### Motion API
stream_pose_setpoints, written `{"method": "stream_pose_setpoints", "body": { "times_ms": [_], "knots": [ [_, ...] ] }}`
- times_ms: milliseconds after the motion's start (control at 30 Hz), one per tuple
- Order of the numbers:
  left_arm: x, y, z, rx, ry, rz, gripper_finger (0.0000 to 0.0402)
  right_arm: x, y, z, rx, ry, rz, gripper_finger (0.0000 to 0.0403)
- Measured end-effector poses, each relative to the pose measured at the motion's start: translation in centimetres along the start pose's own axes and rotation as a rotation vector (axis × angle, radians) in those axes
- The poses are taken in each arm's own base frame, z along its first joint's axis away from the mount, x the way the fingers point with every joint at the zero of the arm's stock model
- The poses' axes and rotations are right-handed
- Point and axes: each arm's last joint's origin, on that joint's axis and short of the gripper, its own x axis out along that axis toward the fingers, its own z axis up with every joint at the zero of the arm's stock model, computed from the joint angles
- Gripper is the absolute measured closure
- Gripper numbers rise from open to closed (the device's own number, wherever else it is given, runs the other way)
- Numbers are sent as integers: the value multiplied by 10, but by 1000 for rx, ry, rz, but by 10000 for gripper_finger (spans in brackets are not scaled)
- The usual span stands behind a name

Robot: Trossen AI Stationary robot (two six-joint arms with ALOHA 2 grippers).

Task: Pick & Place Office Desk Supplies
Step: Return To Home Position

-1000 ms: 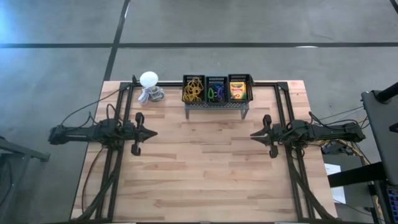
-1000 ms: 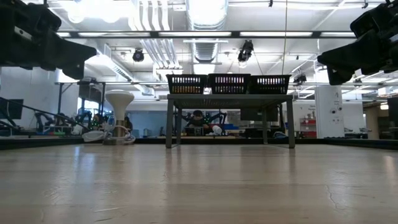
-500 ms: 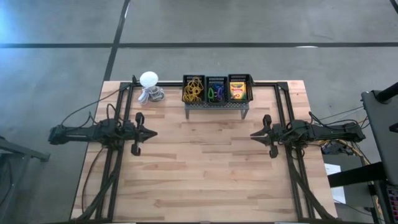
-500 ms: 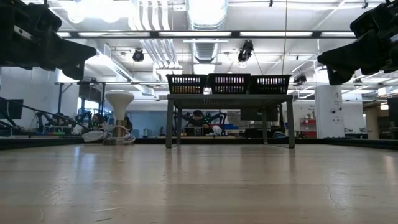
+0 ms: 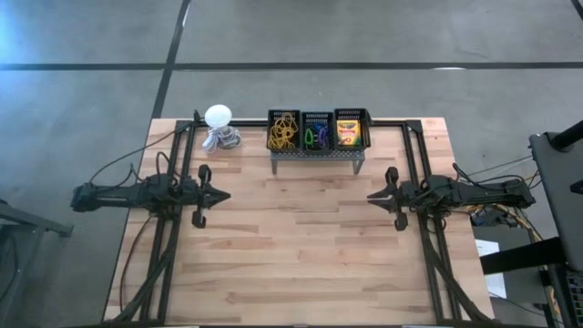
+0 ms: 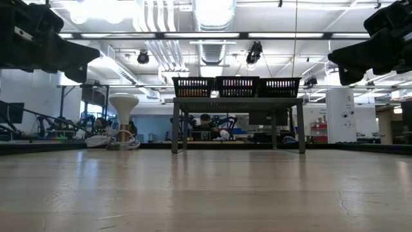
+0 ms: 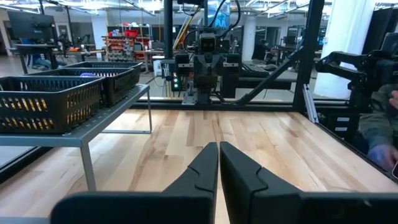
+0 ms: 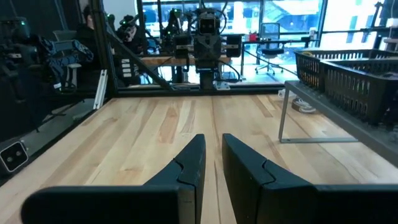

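Left gripper (image 5: 221,194): fingers nearly together, only a thin slit between them, holding nothing. It hangs above the left side of the table (image 5: 301,255), pointing right, toward the middle.

Right gripper (image 5: 372,197): fingers close together with a narrow gap, holding nothing. It hangs above the right side, pointing left. The two grippers face each other, well apart.

Far edge, centre: grey stand (image 5: 316,156) carrying three black bins in a row.
- Left bin (image 5: 283,112): tangle of yellow rubber bands (image 5: 283,135).
- Middle bin (image 5: 317,114): what look like purple and green rings (image 5: 316,137), too small to tell apart.
- Right bin (image 5: 352,111): yellow-and-green crayon box (image 5: 348,134), lying flat.

White lamp (image 5: 218,116) stands at the far edge, left of the stand, apart from it.
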Motion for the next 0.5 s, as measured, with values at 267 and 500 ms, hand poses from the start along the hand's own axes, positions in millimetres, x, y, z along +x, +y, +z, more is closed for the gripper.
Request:
{"method": "stream_pose_setpoints", "body": {
  "times_ms": [267, 500],
  "knots": [
    [0, 0, 0, 2, 0, 0, 378, 0, 0, 0, -53, -1, 0, 394],
    [0, 0, 0, 2, 0, 0, 378, 0, 0, -1, -54, 6, -1, 394]
  ]
}}
